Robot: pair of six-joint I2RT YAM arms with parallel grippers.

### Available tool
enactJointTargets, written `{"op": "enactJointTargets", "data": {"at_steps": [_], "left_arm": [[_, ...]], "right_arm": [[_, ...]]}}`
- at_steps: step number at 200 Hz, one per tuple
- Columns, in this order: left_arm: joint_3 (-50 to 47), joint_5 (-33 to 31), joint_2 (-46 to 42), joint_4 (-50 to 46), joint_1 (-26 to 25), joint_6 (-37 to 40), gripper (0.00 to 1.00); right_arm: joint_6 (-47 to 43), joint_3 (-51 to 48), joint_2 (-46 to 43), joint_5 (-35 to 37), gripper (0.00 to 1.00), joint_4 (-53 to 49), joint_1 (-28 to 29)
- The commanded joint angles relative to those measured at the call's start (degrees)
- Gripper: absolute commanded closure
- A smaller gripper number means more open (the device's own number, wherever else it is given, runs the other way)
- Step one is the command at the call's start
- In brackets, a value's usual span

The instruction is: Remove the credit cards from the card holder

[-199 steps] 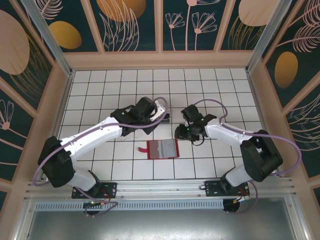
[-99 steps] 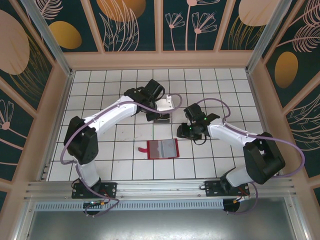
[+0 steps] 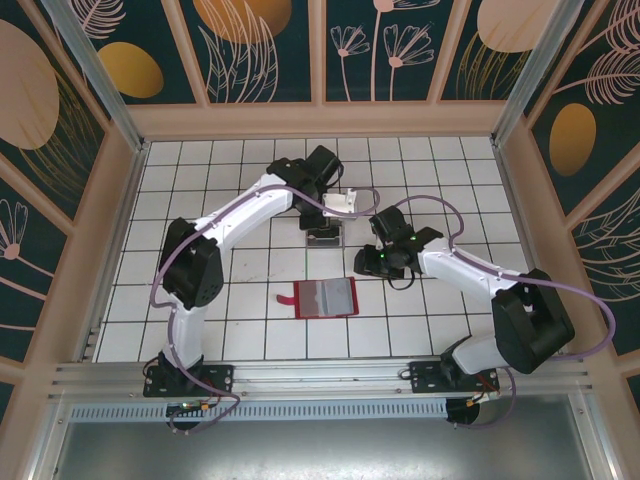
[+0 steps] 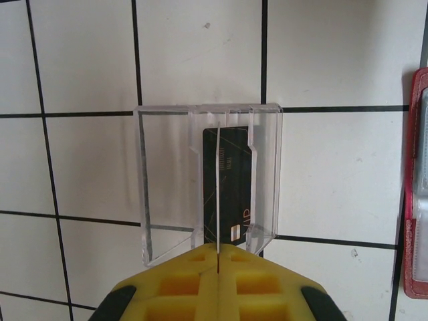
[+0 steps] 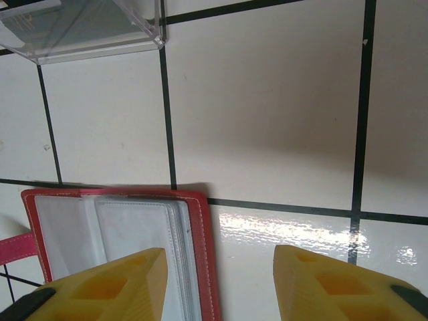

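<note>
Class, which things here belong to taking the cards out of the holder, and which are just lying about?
Job: red card holder, dark credit card, clear plastic box around it, edge-on card in the left gripper, jaws shut.
Lying about: tiled table.

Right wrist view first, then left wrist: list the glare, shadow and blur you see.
Right wrist view: white glare streak on the glossy table right of the card holder, soft shadow band above it, right gripper's fingers slightly soft. Left wrist view: even light, clear box and dark credit card sharp, left gripper soft, pinching a thin card edge-on.
</note>
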Motion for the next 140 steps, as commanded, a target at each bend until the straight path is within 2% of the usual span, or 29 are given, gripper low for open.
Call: {"op": "enactJointTargets", "data": {"at_steps": [1, 127, 140], "left_arm": [[3.3, 1.7, 3.0, -5.4, 0.7, 2.7, 1.0], [5.9, 6.2, 10.2, -10.1, 1.5, 2.8, 1.0], [6.7, 5.0, 10.7, -9.8, 1.5, 2.7, 0.87]], "right_arm": [[0.2, -0.5, -0.9, 1.3, 0.54, -0.6, -0.5], [-0.5, -0.4, 2.2, 0.1, 0.54, 0.7, -1.0], [-0.4, -0.6, 2.0, 0.2, 0.54, 0.8, -1.0]]}}
